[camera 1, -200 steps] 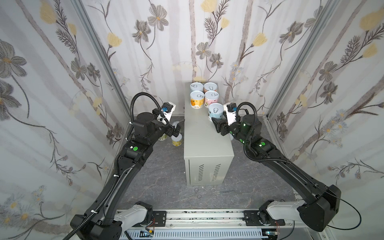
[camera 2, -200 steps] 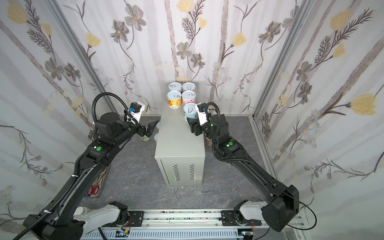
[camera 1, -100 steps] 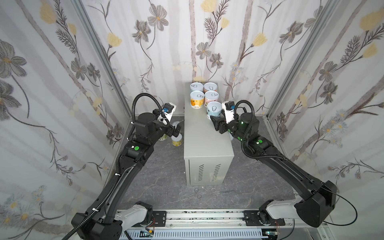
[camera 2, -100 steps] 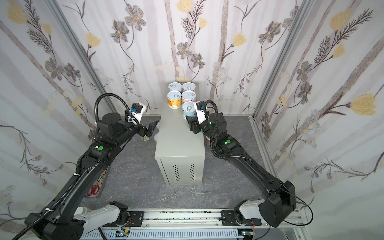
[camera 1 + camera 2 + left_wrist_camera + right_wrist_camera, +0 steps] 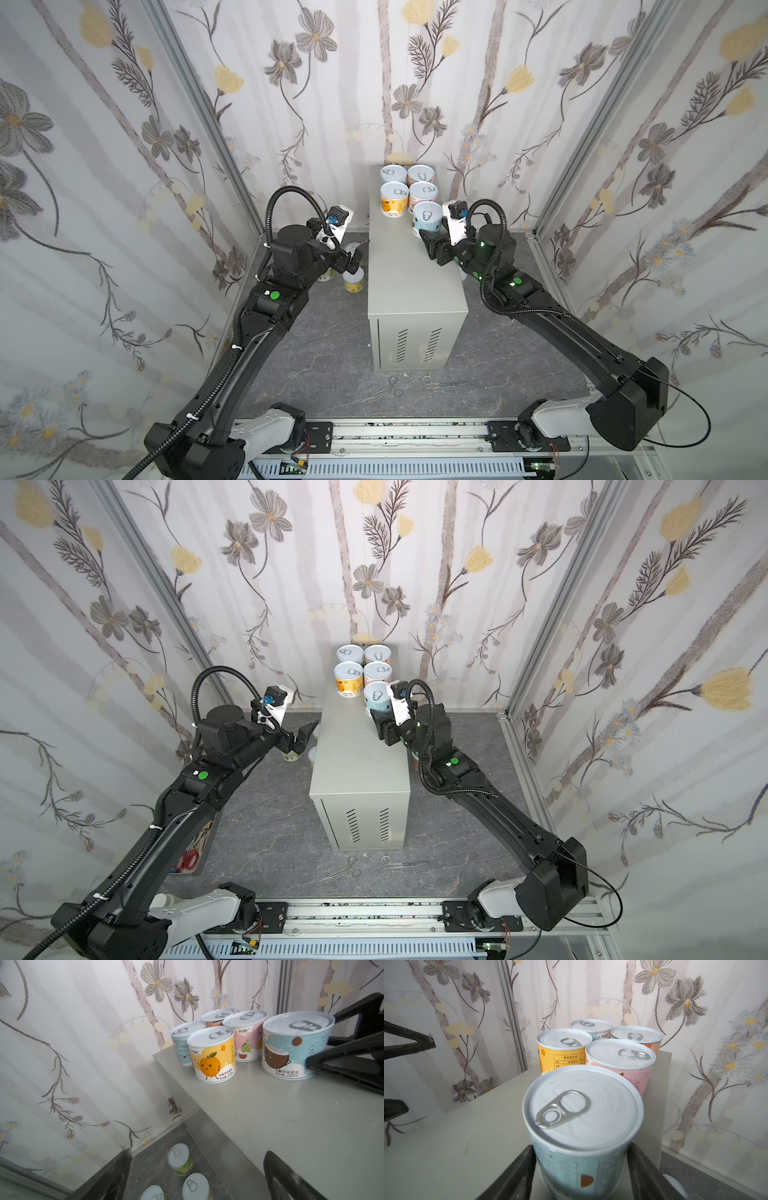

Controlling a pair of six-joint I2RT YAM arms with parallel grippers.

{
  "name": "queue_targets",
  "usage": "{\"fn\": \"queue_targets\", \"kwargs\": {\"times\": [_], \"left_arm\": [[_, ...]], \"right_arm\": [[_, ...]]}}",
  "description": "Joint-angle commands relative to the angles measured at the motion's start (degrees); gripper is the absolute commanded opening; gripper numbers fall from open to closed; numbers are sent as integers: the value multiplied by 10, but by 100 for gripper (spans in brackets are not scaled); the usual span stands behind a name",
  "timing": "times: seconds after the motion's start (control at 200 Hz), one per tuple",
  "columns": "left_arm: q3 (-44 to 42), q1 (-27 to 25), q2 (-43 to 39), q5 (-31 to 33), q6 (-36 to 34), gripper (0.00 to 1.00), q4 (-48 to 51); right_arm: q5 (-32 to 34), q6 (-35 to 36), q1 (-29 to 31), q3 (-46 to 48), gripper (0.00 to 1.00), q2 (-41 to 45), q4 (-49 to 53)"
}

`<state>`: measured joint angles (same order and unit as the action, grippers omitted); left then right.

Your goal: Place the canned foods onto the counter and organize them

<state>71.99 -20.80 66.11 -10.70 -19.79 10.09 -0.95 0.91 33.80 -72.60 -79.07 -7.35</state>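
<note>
Top views overhead; wrist views close, sharing counter (image 5: 291, 1115).

Floral wallpaper walls (image 5: 124, 166) on three sides, dark marbled grey floor (image 5: 324, 353).

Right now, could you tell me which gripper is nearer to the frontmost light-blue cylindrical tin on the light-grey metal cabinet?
Right. The right gripper is shut on the light-blue tin, clamping its two sides; the left gripper hangs open beyond the left edge of the cabinet.

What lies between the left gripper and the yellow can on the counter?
Nothing but bare top of the counter: in the left wrist view, the stretch from the open left gripper to the yellow can holds nothing else.
</note>
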Motion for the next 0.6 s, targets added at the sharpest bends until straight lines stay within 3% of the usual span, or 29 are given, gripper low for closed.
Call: {"fn": "queue_targets", "kwargs": {"times": [0.0, 0.594], "left_arm": [[8, 0, 3, 0, -9, 100, -17], [11, 0, 1, 2, 5, 100, -33]], "right_arm": [[9, 7, -1, 0, 70, -6, 31], [7, 19, -6, -1, 71, 1, 39]]}}
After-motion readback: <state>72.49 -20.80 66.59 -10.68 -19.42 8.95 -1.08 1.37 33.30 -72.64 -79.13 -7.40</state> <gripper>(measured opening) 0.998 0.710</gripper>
